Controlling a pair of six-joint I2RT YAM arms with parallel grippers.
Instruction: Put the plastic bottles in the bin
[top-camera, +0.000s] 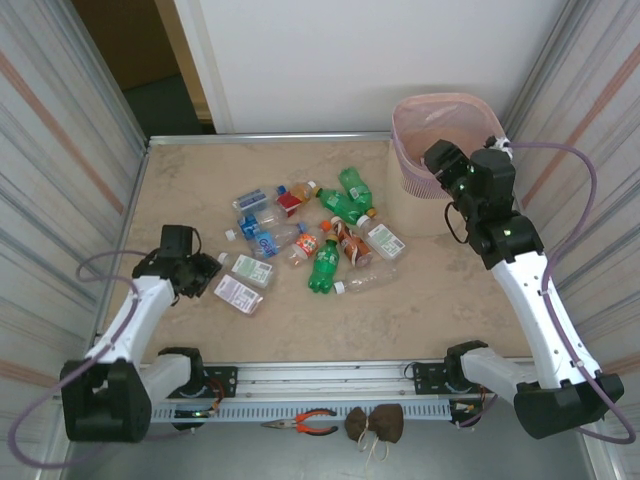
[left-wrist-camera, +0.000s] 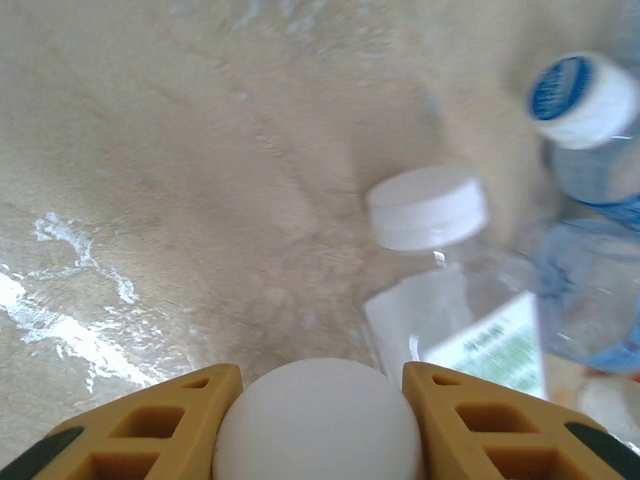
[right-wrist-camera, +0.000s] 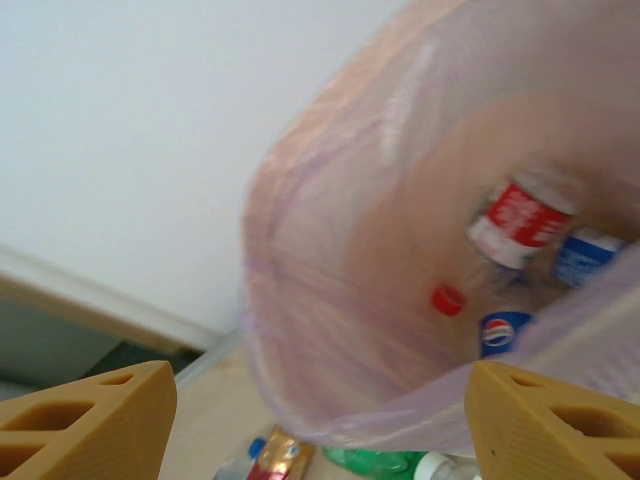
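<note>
1. You've got a beige marbled table (top-camera: 450, 300) with a white wall behind it and striped panels on both sides.
2. The plastic bottles (top-camera: 325, 262) lie loose at table centre, green and clear mixed, all on their sides.
3. The bin (top-camera: 412, 170) stands at 1 o'clock, in the far right corner.
4. Your right wrist camera looks down into the bin (right-wrist-camera: 330, 300). A red-label bottle (right-wrist-camera: 520, 220), a Pepsi-label bottle (right-wrist-camera: 500, 332) and a red cap (right-wrist-camera: 448, 298) lie at the bottom.
5. Your right gripper (top-camera: 440, 162) (right-wrist-camera: 320, 385) hangs at the rim on the bin's 7 o'clock side. Its jaws are spread wide with nothing between them.
6. Your left gripper (top-camera: 203, 275) (left-wrist-camera: 320, 372) sits low at 8 o'clock, at the left edge of the pile.
7. Its jaws are drawn in on a white rounded bottle end (left-wrist-camera: 318, 430), with both yellow fingers (left-wrist-camera: 180, 420) against its sides. You can't tell if it's off the table.
8. Just beyond, at 1 o'clock in that view, lies a white-capped bottle (left-wrist-camera: 428, 205) (top-camera: 252, 268) with a green label. A blue-capped bottle (left-wrist-camera: 585, 95) is at 2 o'clock.
</note>
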